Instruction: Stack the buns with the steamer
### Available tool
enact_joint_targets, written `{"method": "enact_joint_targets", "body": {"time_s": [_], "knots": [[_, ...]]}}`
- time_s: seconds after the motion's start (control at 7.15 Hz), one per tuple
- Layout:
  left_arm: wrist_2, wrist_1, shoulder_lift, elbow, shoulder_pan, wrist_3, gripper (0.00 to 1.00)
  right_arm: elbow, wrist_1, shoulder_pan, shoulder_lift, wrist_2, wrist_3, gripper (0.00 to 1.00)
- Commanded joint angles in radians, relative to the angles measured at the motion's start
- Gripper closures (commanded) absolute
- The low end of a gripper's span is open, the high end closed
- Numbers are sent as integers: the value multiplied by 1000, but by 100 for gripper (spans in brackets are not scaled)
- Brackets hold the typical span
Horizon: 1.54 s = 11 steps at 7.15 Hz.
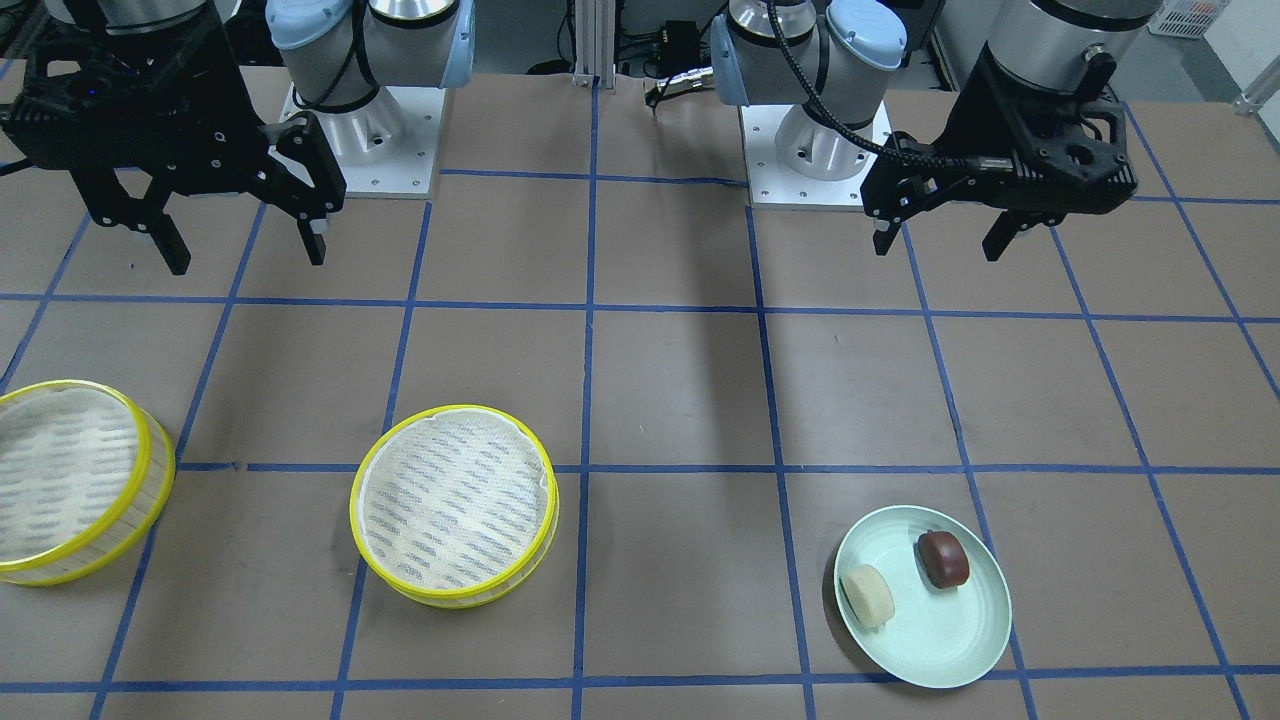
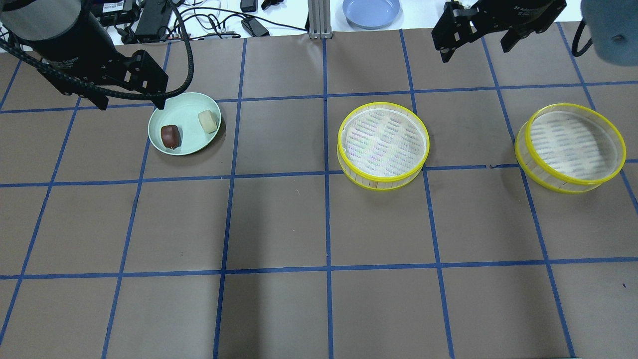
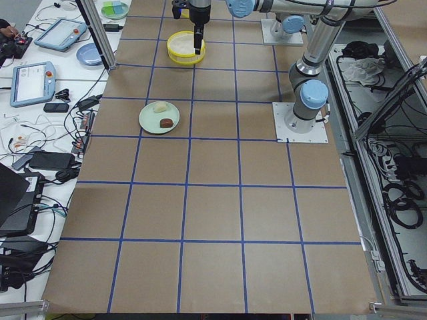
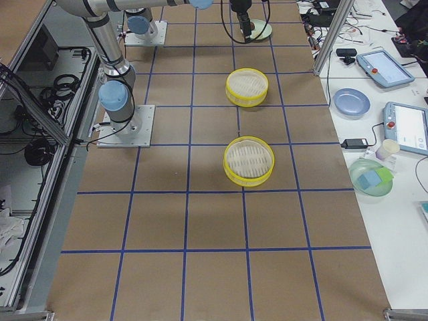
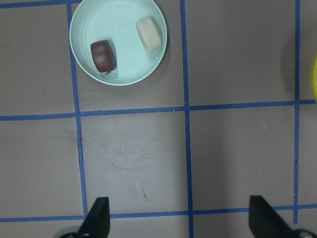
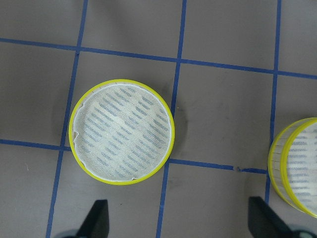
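Note:
A cream-white bun and a dark reddish-brown bun lie side by side on a pale green plate. Two empty yellow-rimmed steamer trays stand apart: one mid-table, one at the right end. My left gripper is open and empty, high above the table, short of the plate. My right gripper is open and empty, high over the table between the trays.
Blue tape lines grid the brown table. The arm bases stand at the robot's edge. A blue dish, cables and tablets lie on the white bench beyond the far edge.

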Motion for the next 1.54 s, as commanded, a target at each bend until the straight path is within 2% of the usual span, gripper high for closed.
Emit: {"method": "enact_joint_targets", "body": {"time_s": [0.0, 0.42, 0.7, 0.98, 1.26, 1.4], "knots": [[0, 0, 0, 0, 0, 0, 0, 0, -2, 0, 0, 0, 0, 0], [-2, -2, -8, -2, 35, 12, 0, 0, 0, 0, 0, 0, 0, 0], [-9, 27, -58, -14, 145, 86, 0, 0, 0, 0, 0, 0, 0, 0], [-15, 98, -116, -31, 152, 68, 0, 0, -21, -6, 8, 3, -5, 0], [-17, 381, -217, -78, 152, 64, 0, -3, -14, -87, 60, 6, -24, 0], [-53, 456, -268, -98, 152, 30, 0, -8, -3, -134, 73, 40, -40, 0]]}}
